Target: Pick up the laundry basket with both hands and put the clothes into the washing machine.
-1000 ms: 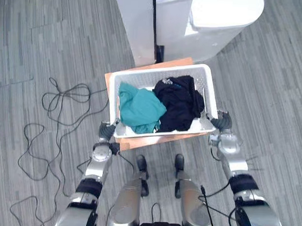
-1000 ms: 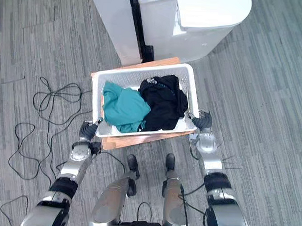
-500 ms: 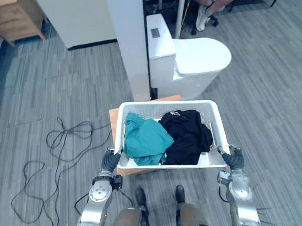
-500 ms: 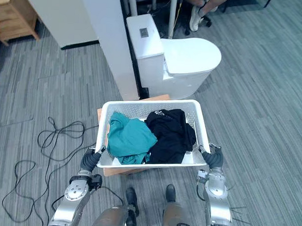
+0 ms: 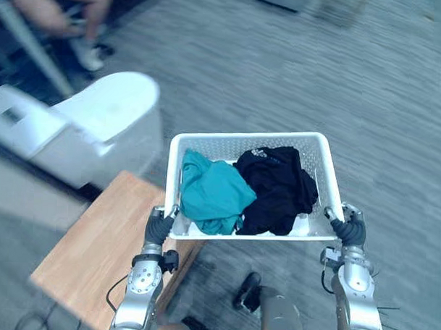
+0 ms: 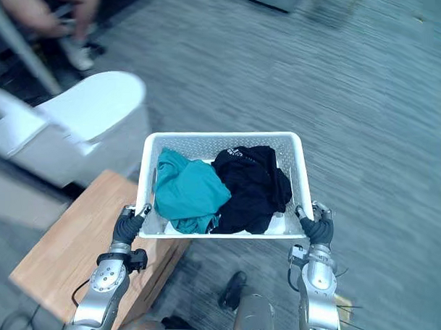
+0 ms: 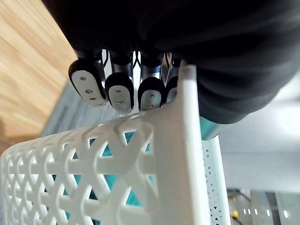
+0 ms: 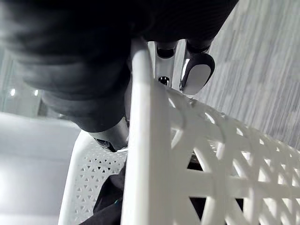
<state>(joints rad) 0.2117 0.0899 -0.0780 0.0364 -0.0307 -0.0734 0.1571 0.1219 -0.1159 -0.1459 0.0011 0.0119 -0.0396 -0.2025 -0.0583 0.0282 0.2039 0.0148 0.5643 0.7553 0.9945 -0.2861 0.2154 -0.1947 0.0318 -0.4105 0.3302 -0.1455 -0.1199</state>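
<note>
The basket, sitting on the wooden tabletop a second ago, now hangs clear of it. The tabletop lies at 8 o'clock and a toilet at 10 as the view swings round. The lift looks done and the carry begun, with loading still ahead. The left robot hand at 7 o'clock and the right robot hand at 5 each clench a near corner of the rim, arms reaching forward. The teal cloth and black cloth lie inside.

no readable text, pale print on black garment illegible
</note>
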